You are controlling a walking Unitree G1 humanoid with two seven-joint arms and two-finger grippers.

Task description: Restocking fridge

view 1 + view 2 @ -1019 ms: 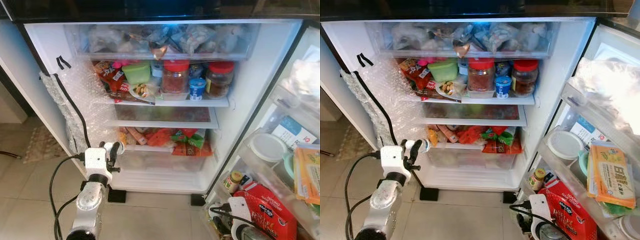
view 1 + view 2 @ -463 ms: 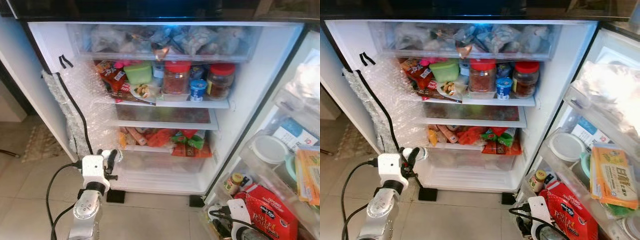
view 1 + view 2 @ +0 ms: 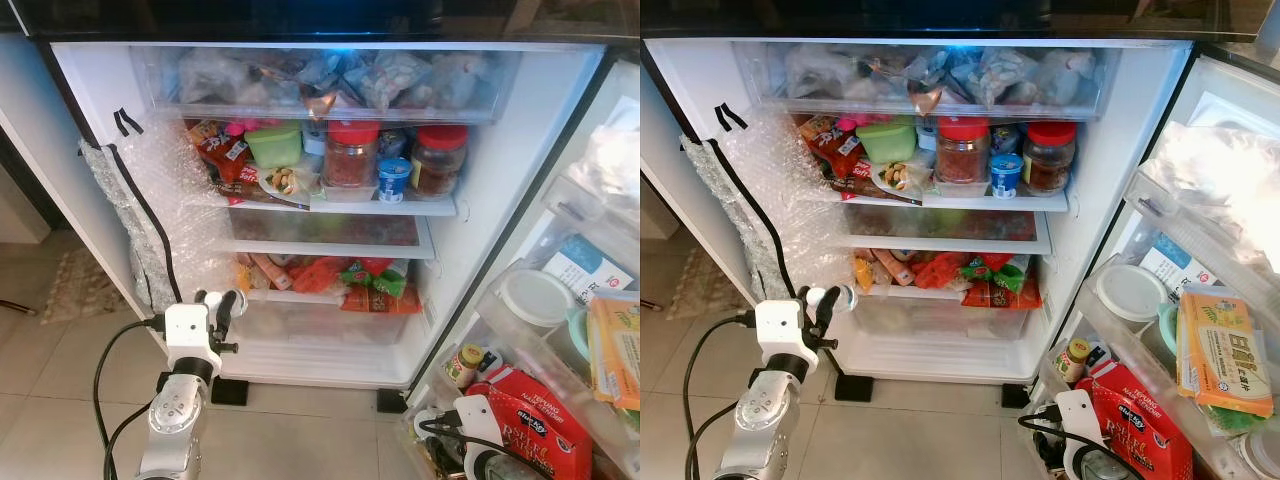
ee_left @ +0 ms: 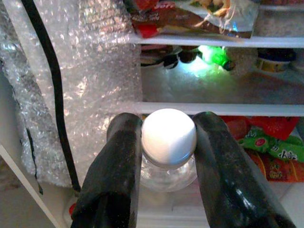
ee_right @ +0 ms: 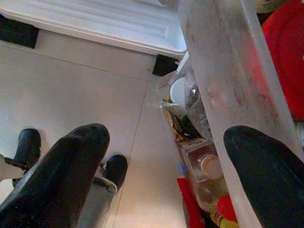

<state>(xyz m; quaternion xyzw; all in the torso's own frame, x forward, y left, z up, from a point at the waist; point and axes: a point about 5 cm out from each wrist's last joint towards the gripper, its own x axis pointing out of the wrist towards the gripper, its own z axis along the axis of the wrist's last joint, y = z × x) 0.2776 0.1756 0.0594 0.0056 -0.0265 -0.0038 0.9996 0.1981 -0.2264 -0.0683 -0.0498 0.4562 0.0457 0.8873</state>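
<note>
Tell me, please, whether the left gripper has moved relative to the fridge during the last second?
Cannot tell: the left gripper, shut on the white-capped bottle, sits about as close to the fridge's bottom drawer, and the camera shifted.

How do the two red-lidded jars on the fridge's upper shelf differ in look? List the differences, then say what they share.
The left jar holds reddish-orange contents; the right jar holds darker, brownish contents. The left jar stands near the shelf's middle, next to the green tub; the right jar stands by the fridge's right wall, beyond the small blue-and-white cup. Both stand upright, are see-through and carry red lids.
</note>
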